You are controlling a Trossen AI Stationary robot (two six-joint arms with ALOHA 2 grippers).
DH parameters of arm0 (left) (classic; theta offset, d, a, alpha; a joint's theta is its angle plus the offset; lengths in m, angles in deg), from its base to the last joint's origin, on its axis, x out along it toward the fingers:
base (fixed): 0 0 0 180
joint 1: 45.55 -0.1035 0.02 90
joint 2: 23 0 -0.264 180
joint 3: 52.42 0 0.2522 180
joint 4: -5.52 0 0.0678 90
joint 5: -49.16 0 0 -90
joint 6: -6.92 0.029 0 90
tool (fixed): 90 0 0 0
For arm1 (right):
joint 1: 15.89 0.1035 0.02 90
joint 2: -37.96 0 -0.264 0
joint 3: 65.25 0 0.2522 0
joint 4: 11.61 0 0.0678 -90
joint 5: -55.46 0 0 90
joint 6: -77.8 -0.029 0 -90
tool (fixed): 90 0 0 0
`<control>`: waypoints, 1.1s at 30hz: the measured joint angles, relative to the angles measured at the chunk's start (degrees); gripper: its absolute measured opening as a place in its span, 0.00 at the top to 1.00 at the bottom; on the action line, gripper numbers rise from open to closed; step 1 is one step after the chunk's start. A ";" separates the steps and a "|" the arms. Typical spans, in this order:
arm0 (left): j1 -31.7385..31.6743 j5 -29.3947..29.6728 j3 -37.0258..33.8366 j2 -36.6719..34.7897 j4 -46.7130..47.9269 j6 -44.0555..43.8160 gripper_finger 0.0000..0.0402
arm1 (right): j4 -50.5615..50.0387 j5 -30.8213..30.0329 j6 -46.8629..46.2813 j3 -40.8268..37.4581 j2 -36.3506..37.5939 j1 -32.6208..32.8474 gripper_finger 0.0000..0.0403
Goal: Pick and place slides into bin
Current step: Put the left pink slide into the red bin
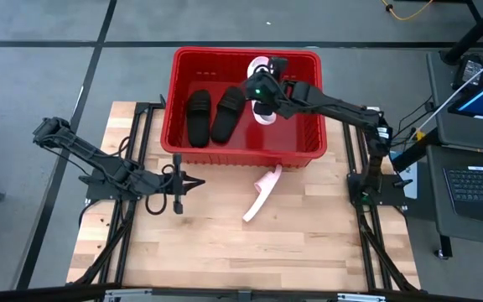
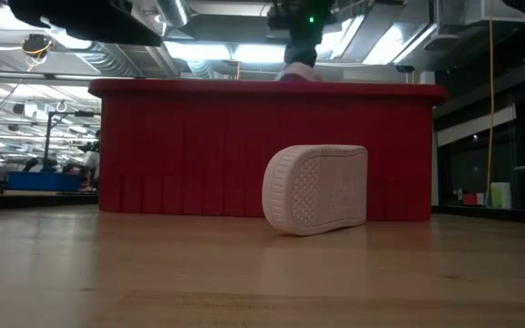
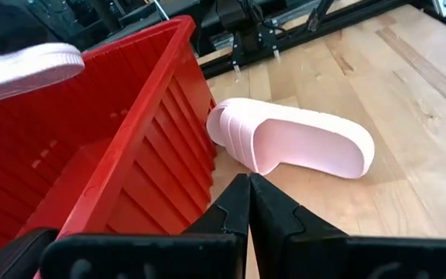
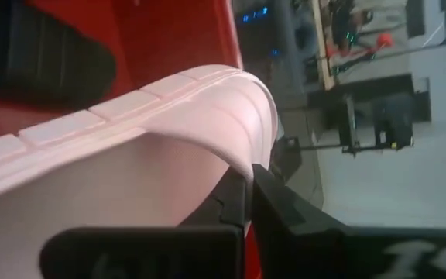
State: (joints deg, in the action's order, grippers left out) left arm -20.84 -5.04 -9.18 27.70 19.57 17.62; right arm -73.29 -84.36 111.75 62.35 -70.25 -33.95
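The red bin (image 1: 241, 143) stands at the table's far middle. Two black slides (image 1: 199, 116) (image 1: 229, 113) lie in its left half on their soles. My right gripper (image 1: 264, 91) is over the bin's right half, shut on a pale pink slide (image 1: 261, 64), which peeks above the rim in the low view (image 2: 299, 75). The other pink slide (image 1: 261, 195) stands on its side edge on the table, its sole (image 2: 317, 189) facing the near edge and its far end at the bin's near wall. My left gripper (image 1: 194, 183) is shut and empty left of it. My right gripper pinches the held pink slide's wide strap at its edge (image 4: 237, 147) between the two fingers, coming from above. The slide is lifted off the bin's floor, its length running from the far wall toward the near one.
The bin's slotted near wall (image 3: 153, 163) rises close to my left gripper (image 3: 248, 194). Bare wooden table lies near and left of the pink slide (image 3: 293, 139) on the table. Black arm frames run along both table sides (image 1: 124, 218).
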 joint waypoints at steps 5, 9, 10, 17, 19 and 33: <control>-0.02 0.06 0.00 0.00 0.88 0.00 0.99 | -3.09 0.00 -3.48 0.00 -1.05 -1.98 0.98; -0.01 0.06 0.00 0.00 0.91 0.00 1.00 | -4.30 0.98 -6.41 0.00 -1.02 -2.67 0.98; -0.01 0.07 0.00 0.00 0.91 0.00 1.00 | -4.54 1.18 -6.71 0.00 -1.02 -2.77 0.98; -0.02 0.17 0.00 0.00 0.99 0.93 0.99 | -4.83 2.08 -5.18 -0.02 -0.99 -2.93 0.98; -0.02 0.17 0.00 0.00 1.21 1.01 0.99 | -4.81 2.06 -5.21 -0.02 -0.99 -2.93 0.98; -0.02 0.21 0.00 0.00 1.28 1.03 0.99 | -5.12 4.24 -5.45 -0.94 -0.89 -3.53 0.98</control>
State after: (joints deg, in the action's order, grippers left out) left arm -20.87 -4.83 -9.18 27.70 20.84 18.65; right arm -78.42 -80.12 106.31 61.41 -71.14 -37.48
